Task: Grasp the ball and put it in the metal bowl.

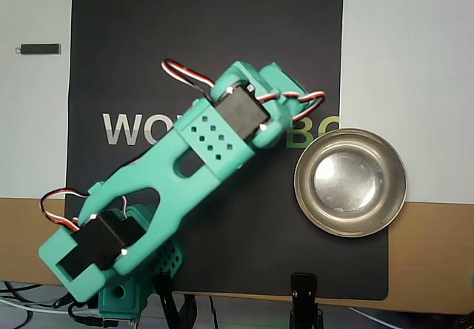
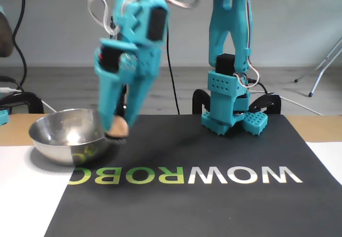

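Teal arm (image 1: 174,173) ran diagonally in overhead view, from base at lower left w/ upper link toward upper right; wrist servo block (image 1: 241,114) sat at the far end, red/white/black wires looped beside it. Gripper itself hidden under wrist in that view. In fixed view, base (image 2: 231,106) stood upright at rear; forearm came down to the left, slightly motion-blurred. Gripper (image 2: 118,129) pointed downward, fingers (image 2: 108,109) long and tapered, tips raised clear of the surface. Jaws were closed around the ball (image 2: 119,125), pinched between the tips.
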`<state>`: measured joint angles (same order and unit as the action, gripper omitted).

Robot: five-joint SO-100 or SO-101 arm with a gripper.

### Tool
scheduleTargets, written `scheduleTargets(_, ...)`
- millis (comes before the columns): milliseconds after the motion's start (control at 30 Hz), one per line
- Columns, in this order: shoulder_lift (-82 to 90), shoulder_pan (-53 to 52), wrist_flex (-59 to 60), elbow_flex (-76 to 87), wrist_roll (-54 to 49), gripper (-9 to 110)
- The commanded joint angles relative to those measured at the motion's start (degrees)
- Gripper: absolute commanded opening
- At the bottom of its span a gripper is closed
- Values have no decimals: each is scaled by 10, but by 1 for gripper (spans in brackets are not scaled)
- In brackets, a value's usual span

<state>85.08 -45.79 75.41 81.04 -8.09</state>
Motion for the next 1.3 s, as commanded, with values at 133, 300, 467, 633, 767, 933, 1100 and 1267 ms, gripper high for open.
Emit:
scheduleTargets(133,24,-34,10,-42,3,16)
scheduleTargets(300,23,-62,8,-42,3,17)
scheduleTargets(467,23,-87,4,-42,2,17)
scheduleTargets(633,22,-107,4,-42,2,17)
scheduleTargets(767,9,-125,4,-43,2,17)
scheduleTargets(933,-4,-149,4,-43,2,17)
scheduleTargets(1100,-5,-177,4,-43,2,17)
scheduleTargets(1267,-6,-201,4,-43,2,17)
